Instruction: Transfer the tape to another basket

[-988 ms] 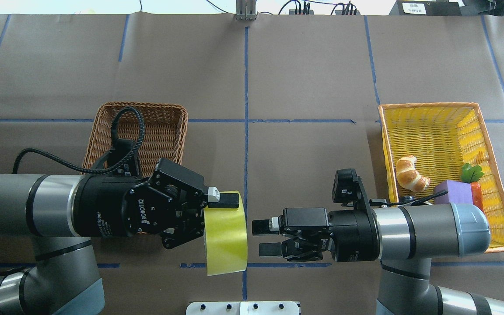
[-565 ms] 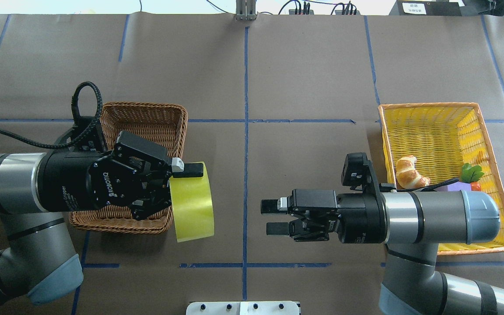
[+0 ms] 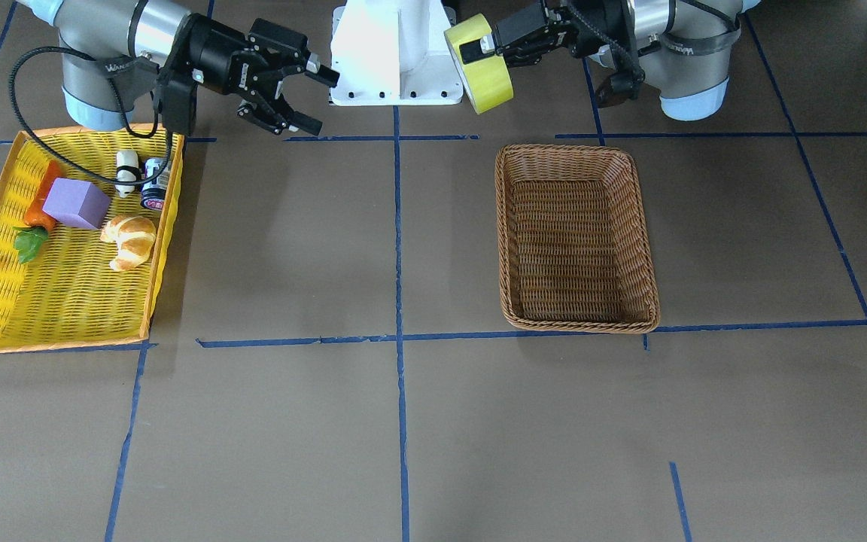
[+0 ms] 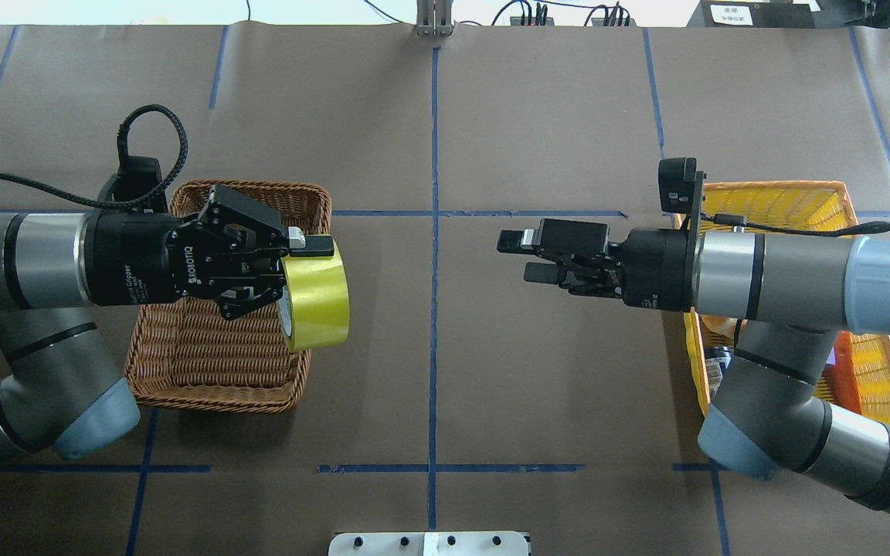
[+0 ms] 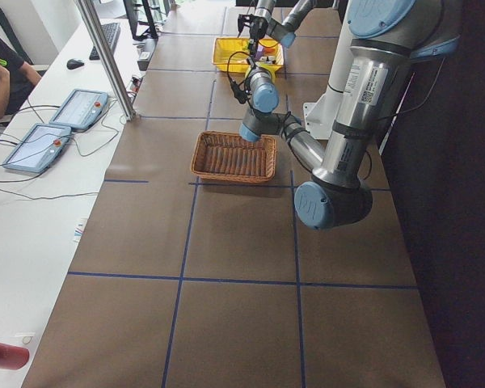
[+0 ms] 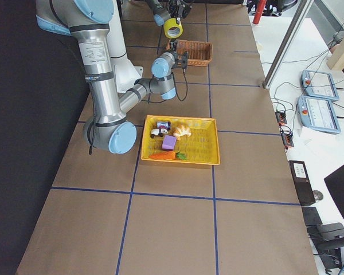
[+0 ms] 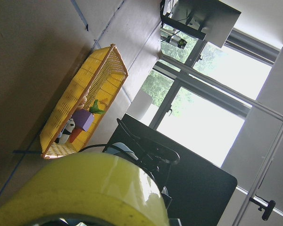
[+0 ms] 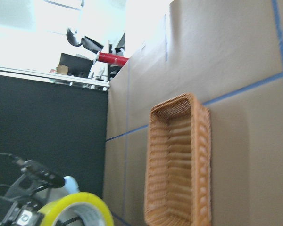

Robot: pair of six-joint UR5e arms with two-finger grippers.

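**Brown-papered desk (image 4: 538, 116), tape aloft**

Left pincer (image 4: 312, 259) clamps the yellow tape (image 4: 320, 297) — left of centre in the overhead view, overlapping the right rim of the wicker basket (image 4: 205, 371). Right pincer (image 4: 514, 257) (right of centre) gapes, empty.

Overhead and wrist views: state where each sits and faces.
Overhead: above and behind, looking down; left gripper holding tape, right gripper open.
Left wrist: on left arm, facing the yellow tray; own gripper unseen.
Right wrist: on right arm, facing the basket; left gripper bottom left.
Shared: all three show the tape.
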